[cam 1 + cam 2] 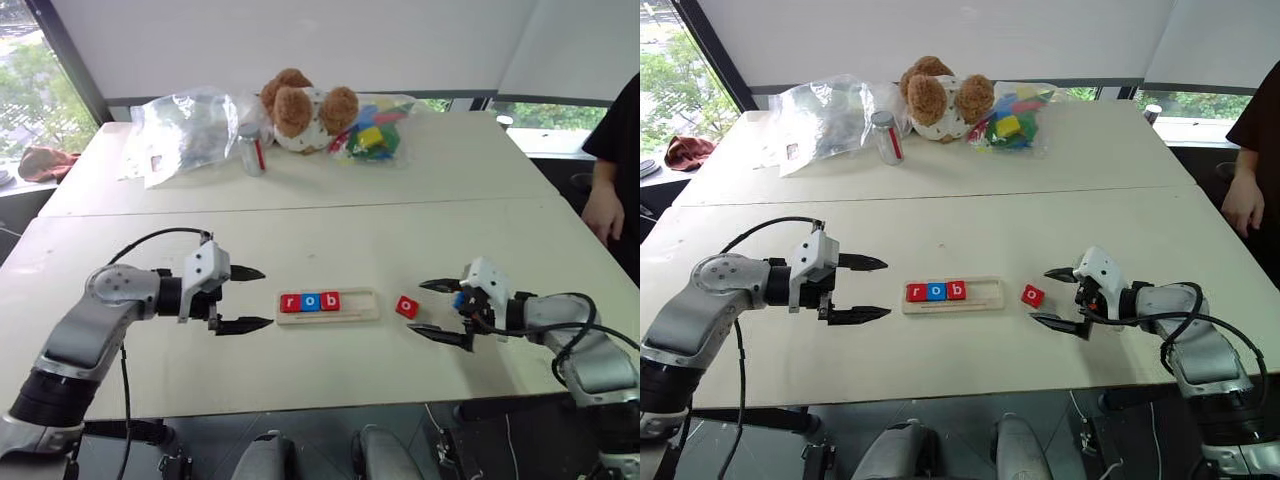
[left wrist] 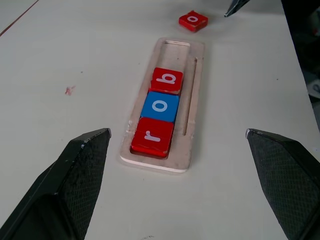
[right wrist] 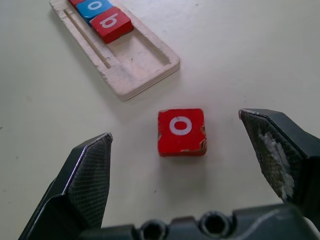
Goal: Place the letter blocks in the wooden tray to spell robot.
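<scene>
Bare table (image 1: 350, 250) surrounds the wooden tray (image 1: 360, 312); a loose red tile (image 1: 407, 306) lies just beside it.

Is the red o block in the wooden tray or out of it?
Out. The red o block lies flat on the table, apart from the wooden tray.

At the tabletop's far edge, the contents of a crumpled clear plastic bag (image 1: 185, 128) cannot be made out. A second bag of coloured toy bricks (image 1: 372, 135) lies partly behind a stuffed bear (image 1: 300, 108); its single pieces are too small to tell apart. A person (image 1: 612, 160) at the tabletop's right edge is cut off by the frame.
</scene>
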Robot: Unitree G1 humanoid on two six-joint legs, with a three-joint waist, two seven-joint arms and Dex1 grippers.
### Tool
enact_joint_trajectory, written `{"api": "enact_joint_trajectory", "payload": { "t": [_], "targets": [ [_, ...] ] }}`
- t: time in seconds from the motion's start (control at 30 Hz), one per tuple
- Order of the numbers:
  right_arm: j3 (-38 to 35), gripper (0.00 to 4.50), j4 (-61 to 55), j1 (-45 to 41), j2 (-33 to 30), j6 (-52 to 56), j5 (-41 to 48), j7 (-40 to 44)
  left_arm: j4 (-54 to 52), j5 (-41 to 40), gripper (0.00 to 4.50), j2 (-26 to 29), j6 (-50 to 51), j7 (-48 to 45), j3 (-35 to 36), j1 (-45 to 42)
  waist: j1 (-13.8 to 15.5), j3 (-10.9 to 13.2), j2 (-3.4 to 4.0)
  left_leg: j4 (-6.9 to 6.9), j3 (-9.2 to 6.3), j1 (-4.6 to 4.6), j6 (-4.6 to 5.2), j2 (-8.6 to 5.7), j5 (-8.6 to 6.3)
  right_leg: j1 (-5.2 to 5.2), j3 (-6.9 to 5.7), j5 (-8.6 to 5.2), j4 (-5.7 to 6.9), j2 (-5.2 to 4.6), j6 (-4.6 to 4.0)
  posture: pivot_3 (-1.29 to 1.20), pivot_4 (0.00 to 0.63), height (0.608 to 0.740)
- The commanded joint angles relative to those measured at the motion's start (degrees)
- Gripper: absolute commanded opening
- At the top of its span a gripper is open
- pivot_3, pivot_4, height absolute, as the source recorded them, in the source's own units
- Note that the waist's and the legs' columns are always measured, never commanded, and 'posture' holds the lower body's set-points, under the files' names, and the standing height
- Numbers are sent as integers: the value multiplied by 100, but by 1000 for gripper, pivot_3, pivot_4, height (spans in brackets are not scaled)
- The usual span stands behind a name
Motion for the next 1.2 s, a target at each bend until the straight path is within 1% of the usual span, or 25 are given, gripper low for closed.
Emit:
{"api": "enact_joint_trajectory", "payload": {
  "t": [0.03,0.23,0.27,0.33,0.47,0.5,0.7,0.87,1.0,1.2],
  "targets": [
    [64,4437,242,-115,116,-327,-8,-36,-191,-62,4500,66,28,115,224,11,5,0,0,0,0,-1,0,0,0,0,0,0,-1,-2,0,0,150,740],
    [141,4437,606,-133,291,-563,-72,-227,-108,29,4500,19,-39,211,175,-17,-4,0,1,0,0,-3,-3,-2,1,-1,1,0,-3,-7,-1,0,150,740],
    [143,4211,626,-114,292,-582,-77,-245,-91,59,4500,28,-62,218,160,-24,-5,0,0,0,0,-3,-3,-2,1,-2,1,0,-3,-8,-1,0,150,740],
    [138,3589,649,-80,304,-596,-76,-290,-61,93,4500,43,-97,210,142,-30,-6,0,1,-1,0,-3,-4,-2,1,-3,2,0,-3,-8,-1,0,150,740],
    [150,1516,677,-79,324,-631,-67,-346,1,122,4500,4,-105,203,120,-97,-3,0,1,-2,0,-3,-4,-1,1,-4,1,0,-3,-8,-1,0,150,740],
    [155,1114,685,-105,331,-624,-64,-357,46,139,4500,-10,-116,195,107,-134,-3,0,1,-2,0,-3,-4,-1,1,-4,2,0,-2,-8,-1,0,150,740],
    [217,1109,382,-523,339,-313,120,-191,334,234,4500,-18,-259,117,87,-281,-17,0,1,-1,1,-3,-5,-2,1,-5,2,1,-2,-8,-1,0,150,740],
    [741,1109,235,-1567,433,100,221,380,455,350,4500,11,-386,13,24,-313,-35,1,4,-2,2,-3,-6,-1,2,-10,3,1,3,-6,-2,0,150,740],
    [1415,1109,705,-2185,513,-98,-99,972,529,433,4500,22,-490,-35,14,-247,0,1,4,-5,-2,-4,-6,-1,2,-12,-2,1,1,-5,-2,0,150,740],
    [1918,1109,1689,-2732,822,-788,-535,1289,505,441,4500,25,-494,44,94,-156,-11,1,3,0,0,-12,-6,-9,2,-12,-3,1,-4,-15,-2,0,150,740]
  ]
}}
